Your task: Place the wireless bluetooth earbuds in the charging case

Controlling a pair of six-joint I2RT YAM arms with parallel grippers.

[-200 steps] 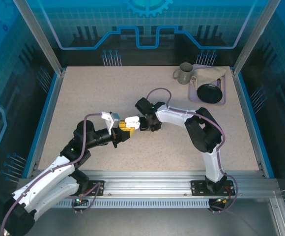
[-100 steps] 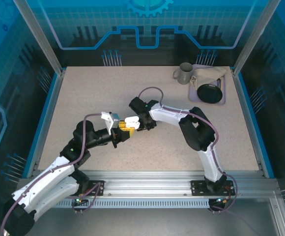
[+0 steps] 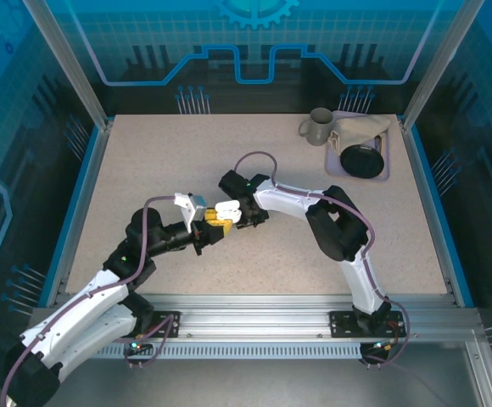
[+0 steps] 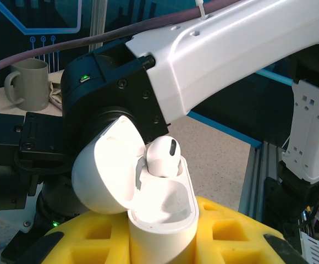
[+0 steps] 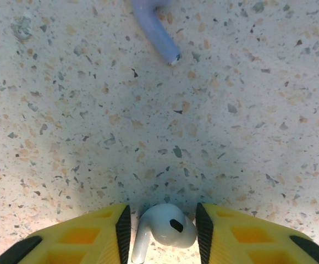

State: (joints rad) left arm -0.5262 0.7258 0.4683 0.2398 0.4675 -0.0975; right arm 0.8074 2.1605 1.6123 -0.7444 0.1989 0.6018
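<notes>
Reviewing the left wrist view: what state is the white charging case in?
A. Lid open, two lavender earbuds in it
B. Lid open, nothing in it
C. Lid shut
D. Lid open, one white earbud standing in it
D: the white charging case has its lid swung back, and a single white earbud stands up out of its well.

The left gripper (image 3: 215, 224) holds the white plastic charging case (image 4: 162, 220) upright at the middle of the speckled tabletop (image 3: 161, 161), a white plastic earbud (image 4: 162, 157) standing in it. Just beside, a second white earbud (image 5: 168, 225) sits between the right gripper (image 5: 163, 223) fingers, a lavender plastic earbud (image 5: 157, 34) farther ahead. A grey ceramic mug (image 3: 317, 127) stands far right, just left of a lavender tray (image 3: 356, 177).
</notes>
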